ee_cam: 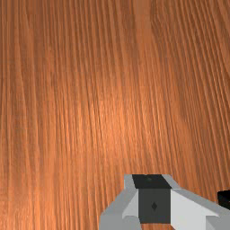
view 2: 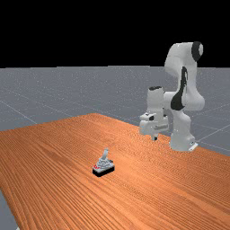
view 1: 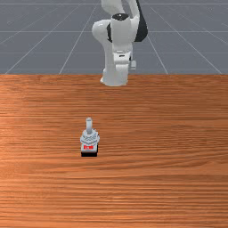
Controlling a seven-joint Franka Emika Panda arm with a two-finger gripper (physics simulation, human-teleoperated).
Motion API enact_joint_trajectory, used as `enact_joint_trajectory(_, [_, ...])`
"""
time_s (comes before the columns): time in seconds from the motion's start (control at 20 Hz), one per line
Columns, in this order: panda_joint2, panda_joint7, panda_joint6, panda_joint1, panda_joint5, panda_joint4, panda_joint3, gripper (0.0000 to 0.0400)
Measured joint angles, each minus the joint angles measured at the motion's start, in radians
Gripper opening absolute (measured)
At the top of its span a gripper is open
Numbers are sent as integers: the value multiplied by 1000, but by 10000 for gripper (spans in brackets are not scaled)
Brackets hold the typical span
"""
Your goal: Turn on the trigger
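Observation:
In the front view, the gripper is near the table's back edge, behind the joystick-like trigger and toward the front view's right. The far view has the gripper raised over the table, off to the right of the trigger and apart from it. At the bottom of the wrist view is the gripper. The trigger is a small grey device with a black base, red marks on its front and an upright grey stick; the far view shows that stick slightly tilted.
The orange-brown wooden table stretches out around the trigger. At the wrist view's edge, beside the gripper, a black shape is cut off; I cannot tell what it is. The arm's base stands by the table's far edge.

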Motion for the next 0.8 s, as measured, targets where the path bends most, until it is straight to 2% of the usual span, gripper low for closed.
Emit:
enact_joint_trajectory(0.05, [-5, -32, 0, -12, -1, -3, -25, 0])
enact_joint_trajectory(0.1, [0, 56, 11, -111, -192, -7, 69, 0])
enact_joint_trajectory(0.2, [65, 60, -176, -118, -141, 93, 57, 0])
enact_joint_trajectory(0.25, [18, 86, -52, -132, -174, 23, 59, 0])
enact_joint_trajectory(0.3, [9, 147, -15, -152, -190, 5, 71, 0])
enact_joint_trajectory(0.4, [8, 156, -16, -173, -198, 5, 59, 0])
enact_joint_trajectory(0.6, [13, 90, -15, -226, -219, 14, -2, 0])
enact_joint_trajectory(0.8, [17, -19, -10, -243, -247, 20, -44, 0])
